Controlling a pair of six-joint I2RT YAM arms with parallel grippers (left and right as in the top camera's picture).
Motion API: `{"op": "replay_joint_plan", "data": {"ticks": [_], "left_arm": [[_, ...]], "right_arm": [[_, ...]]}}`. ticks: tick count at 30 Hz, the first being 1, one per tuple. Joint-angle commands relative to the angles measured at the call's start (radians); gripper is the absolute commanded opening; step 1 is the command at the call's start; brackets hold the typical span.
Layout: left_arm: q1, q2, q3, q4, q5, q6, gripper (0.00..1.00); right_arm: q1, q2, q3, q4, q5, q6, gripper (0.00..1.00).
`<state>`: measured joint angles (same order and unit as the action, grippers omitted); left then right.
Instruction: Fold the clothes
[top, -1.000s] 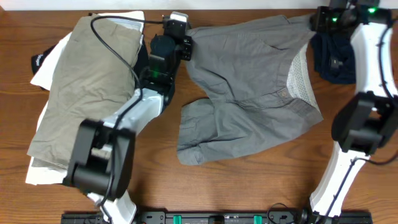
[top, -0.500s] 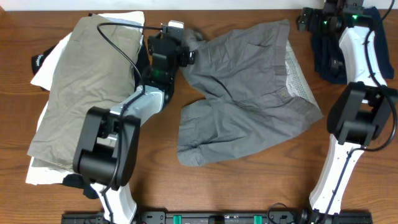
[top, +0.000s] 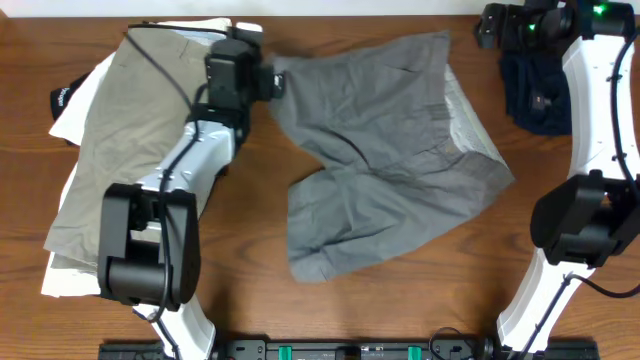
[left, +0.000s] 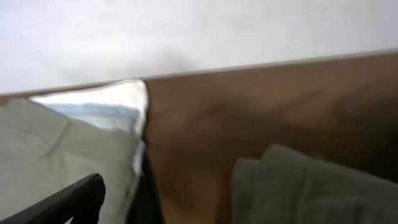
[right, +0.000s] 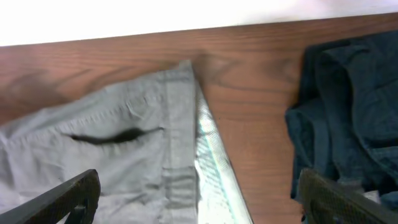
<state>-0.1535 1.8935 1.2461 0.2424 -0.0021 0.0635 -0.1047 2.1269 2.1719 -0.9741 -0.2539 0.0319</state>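
Observation:
The grey shorts lie spread on the wooden table, waistband toward the back right with white mesh lining showing. My left gripper hovers open at the shorts' back-left corner, which is still caught on one finger. In the left wrist view only one dark finger shows, over khaki cloth, with the grey shorts lower right. My right gripper is open above the back-right corner. Its view shows both fingers wide apart, the gripper straddling the grey shorts waistband and bare wood.
A stack at the left holds khaki shorts over a white garment and a black one. A navy garment lies at the back right, close to my right fingers. The table's far edge runs just behind both grippers.
Both grippers have opened, but only the right one has let go of the shorts. The shorts' back-left corner is still held up at my left gripper. My left arm has swung left, toward the khaki stack.

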Motion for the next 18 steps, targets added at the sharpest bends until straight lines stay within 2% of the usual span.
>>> {"op": "replay_joint_plan", "data": {"ticks": [1,5,8,18], "left_arm": [[0.029,-0.019,0.017,0.088,0.077,-0.016,0.98],[0.026,-0.019,0.017,0.236,0.078,-0.012,0.98],[0.021,-0.019,0.017,0.214,0.077,0.037,0.98],[0.021,-0.021,0.017,-0.237,0.077,0.037,0.98]], "right_arm": [[0.012,-0.005,0.006,-0.018,0.003,-0.023,0.99],[0.029,-0.005,0.006,-0.037,0.003,-0.022,0.99],[0.037,-0.005,0.006,-0.047,0.003,-0.022,0.99],[0.038,-0.004,0.006,-0.093,0.032,-0.022,0.99]]}}
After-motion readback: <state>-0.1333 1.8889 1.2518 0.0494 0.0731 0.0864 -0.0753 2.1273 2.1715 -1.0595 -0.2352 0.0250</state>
